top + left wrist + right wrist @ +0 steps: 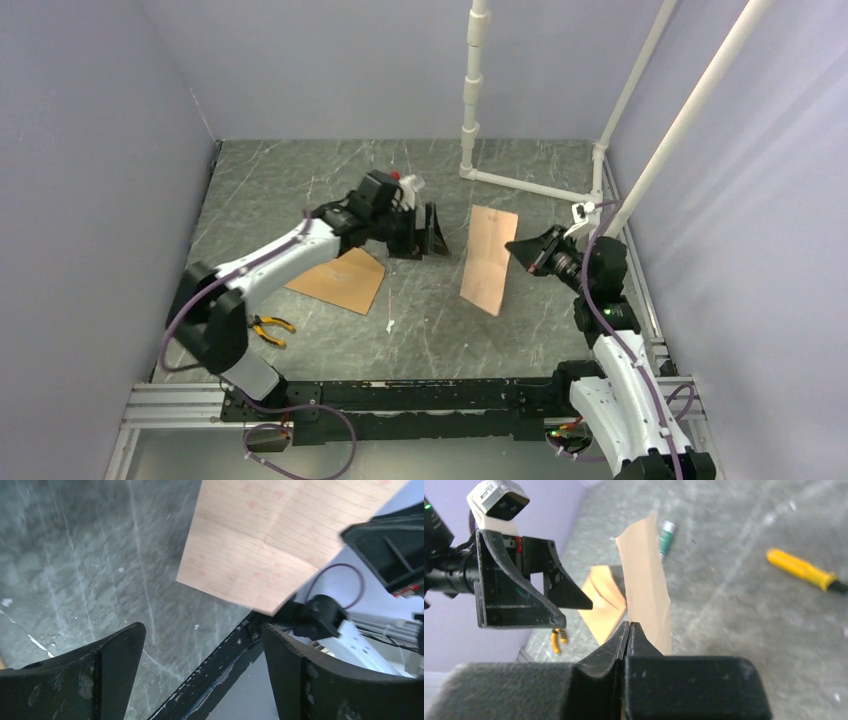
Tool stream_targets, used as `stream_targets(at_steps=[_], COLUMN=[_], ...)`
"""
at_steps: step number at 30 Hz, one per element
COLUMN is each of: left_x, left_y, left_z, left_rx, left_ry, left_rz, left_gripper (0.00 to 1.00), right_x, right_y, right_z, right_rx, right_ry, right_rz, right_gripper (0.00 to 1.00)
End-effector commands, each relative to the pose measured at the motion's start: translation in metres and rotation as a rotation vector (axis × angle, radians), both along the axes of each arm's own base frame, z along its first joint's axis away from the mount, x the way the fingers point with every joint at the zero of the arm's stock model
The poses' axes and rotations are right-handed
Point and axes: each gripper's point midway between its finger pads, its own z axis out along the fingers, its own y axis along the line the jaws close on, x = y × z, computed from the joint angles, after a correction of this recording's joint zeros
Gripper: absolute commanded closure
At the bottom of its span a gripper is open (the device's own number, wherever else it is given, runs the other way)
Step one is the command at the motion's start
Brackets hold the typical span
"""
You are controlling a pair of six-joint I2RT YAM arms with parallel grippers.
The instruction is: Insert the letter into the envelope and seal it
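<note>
The letter (490, 258) is held up off the counter (300, 190), pinched at its edge by the clenched right hand (517, 246). The left hand (432, 232) is spread wide, released and empty, just beside it. The envelope (338, 280) is laid flat near the left arm.

The envelope (338, 280) lies on the table (300, 190) left of the letter (489, 258), which seems raised off it.

The flat ruled paper letter (270, 545) was pale pinkish-tan with faint pink spots; the flat kraft-paper envelope (340, 281) was brown.
</note>
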Motion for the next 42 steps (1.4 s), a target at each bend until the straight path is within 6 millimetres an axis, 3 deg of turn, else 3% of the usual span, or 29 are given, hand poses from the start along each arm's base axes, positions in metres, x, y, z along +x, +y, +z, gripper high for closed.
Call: stream_targets(at_steps=[1, 7, 12, 17, 21, 26, 30, 33, 35, 36, 37, 39, 40, 41, 42], left_x=[0.004, -0.010, -0.020, -0.022, -0.039, -0.063, -0.069, -0.070, -0.065, -0.063, -0.058, -0.049, -0.045, -0.043, -0.042], left_y=[0.023, 0.036, 0.033, 0.027, 0.025, 0.025, 0.025, 0.023, 0.023, 0.023, 0.023, 0.024, 0.024, 0.023, 0.023], left_z=[0.081, 0.146, 0.185, 0.218, 0.246, 0.270, 0.275, 0.273, 0.266, 0.263, 0.257, 0.249, 0.246, 0.244, 0.244], left_rx=[-0.121, -0.266, -0.399, -0.529, -0.667, -0.799, -0.839, -0.839, -0.808, -0.785, -0.750, -0.685, -0.659, -0.645, -0.640], left_ry=[-0.176, -0.276, -0.356, -0.365, -0.368, -0.306, -0.287, -0.286, -0.288, -0.306, -0.320, -0.349, -0.363, -0.361, -0.366], left_rz=[-0.031, -0.067, -0.093, -0.066, -0.123, -0.213, -0.246, -0.266, -0.250, -0.240, -0.219, -0.185, -0.176, -0.171, -0.176], left_gripper=[0.07, 0.07, 0.07, 0.10, 0.17, 0.43, 0.61, 0.93, 0.97, 0.98, 0.98, 0.98, 0.97, 0.98, 0.98], right_x=[-0.010, -0.030, -0.050, -0.065, -0.070, -0.069, -0.065, -0.064, -0.067, -0.070, -0.073, -0.083, -0.085, -0.090, -0.095], right_y=[0.021, 0.033, 0.040, 0.042, 0.041, 0.042, 0.043, 0.044, 0.048, 0.049, 0.051, 0.055, 0.056, 0.058, 0.060], right_z=[0.095, 0.195, 0.251, 0.290, 0.303, 0.304, 0.298, 0.291, 0.283, 0.279, 0.274, 0.265, 0.260, 0.255, 0.250], right_rx=[0.044, 0.135, 0.261, 0.351, 0.377, 0.397, 0.399, 0.377, 0.323, 0.286, 0.248, 0.153, 0.126, 0.097, 0.066], right_ry=[-0.243, -0.430, -0.488, -0.504, -0.519, -0.512, -0.502, -0.506, -0.530, -0.550, -0.572, -0.645, -0.659, -0.671, -0.685], right_rz=[0.166, 0.256, 0.325, 0.360, 0.360, 0.373, 0.373, 0.386, 0.427, 0.452, 0.482, 0.555, 0.576, 0.607, 0.652], right_gripper=[1.00, 1.00, 1.00, 1.00, 1.00, 1.00, 1.00, 1.00, 1.00, 0.97, 0.82, 0.34, 0.14, 0.05, 0.04])
